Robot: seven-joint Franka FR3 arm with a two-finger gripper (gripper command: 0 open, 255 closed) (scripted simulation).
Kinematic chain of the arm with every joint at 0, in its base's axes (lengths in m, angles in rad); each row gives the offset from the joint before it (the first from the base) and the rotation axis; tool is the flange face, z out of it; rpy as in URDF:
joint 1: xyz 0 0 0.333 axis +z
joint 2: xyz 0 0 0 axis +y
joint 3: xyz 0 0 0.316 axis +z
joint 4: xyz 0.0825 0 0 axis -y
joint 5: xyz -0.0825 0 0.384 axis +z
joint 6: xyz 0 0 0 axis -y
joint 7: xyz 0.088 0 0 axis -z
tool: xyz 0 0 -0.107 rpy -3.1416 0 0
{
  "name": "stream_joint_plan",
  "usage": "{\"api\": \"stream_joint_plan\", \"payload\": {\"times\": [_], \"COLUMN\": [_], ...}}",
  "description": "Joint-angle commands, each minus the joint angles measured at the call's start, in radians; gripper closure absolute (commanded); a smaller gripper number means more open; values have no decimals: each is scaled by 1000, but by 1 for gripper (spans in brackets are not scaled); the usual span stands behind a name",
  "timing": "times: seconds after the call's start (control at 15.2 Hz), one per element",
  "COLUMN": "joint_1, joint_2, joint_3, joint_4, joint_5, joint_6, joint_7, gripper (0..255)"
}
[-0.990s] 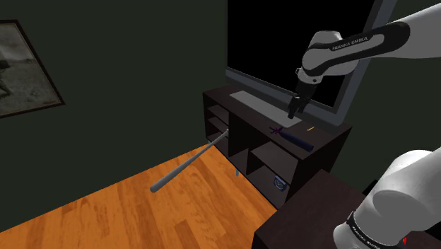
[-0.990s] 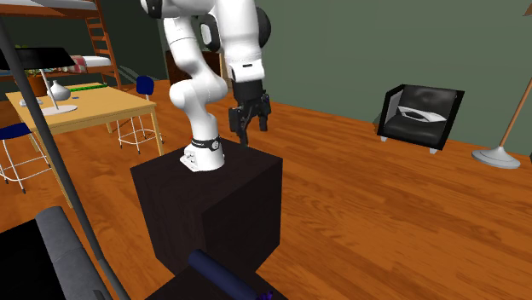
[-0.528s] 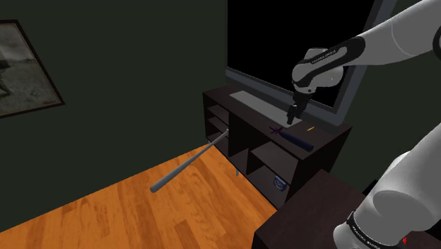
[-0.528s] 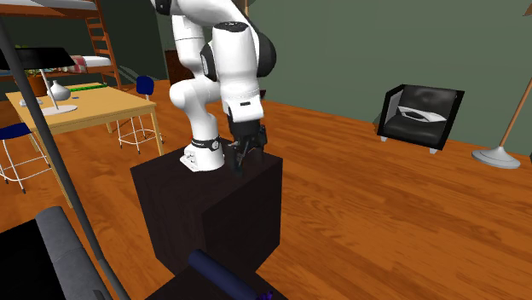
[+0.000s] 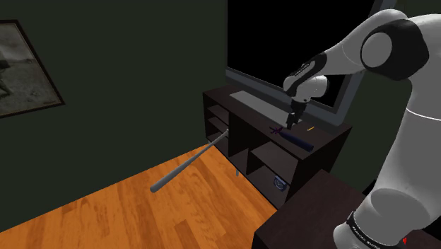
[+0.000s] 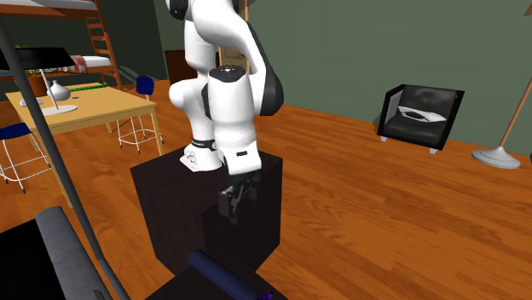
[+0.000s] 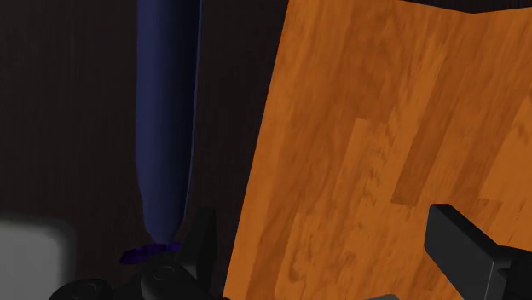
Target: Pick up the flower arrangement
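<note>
Your gripper (image 5: 291,123) hangs spread open just above the dark cabinet (image 5: 331,136).
The flower arrangement (image 7: 166,128), a dark blue tube with purple tips, lies flat on the cabinet top along its front edge, outside the fingers rather than between them. One finger (image 7: 465,247) sits over the open wood floor (image 7: 358,128) past that edge. A grey slab (image 5: 258,101) lies behind.

Home interior, bunk bed (image 6: 85,61), armchair (image 6: 422,115), floor lamp (image 6: 497,157)
</note>
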Motion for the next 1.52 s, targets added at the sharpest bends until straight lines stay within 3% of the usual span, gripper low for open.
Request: {"api": "stream_joint_plan", "payload": {"times": [0.0, 0.59, 1.25, 1.32, 1.45], "joint_1": [-28, -178, -207, -207, -207], "joint_2": [87, 446, 539, 539, 539], "joint_3": [8, 84, 119, 118, 118], "joint_4": [54, 357, 391, 391, 392], "joint_5": [46, 156, 190, 190, 190], "joint_6": [14, 23, 81, 80, 80], "joint_7": [-63, -229, -253, -253, -253], "gripper": [0, 0, 0, 255, 255]}}
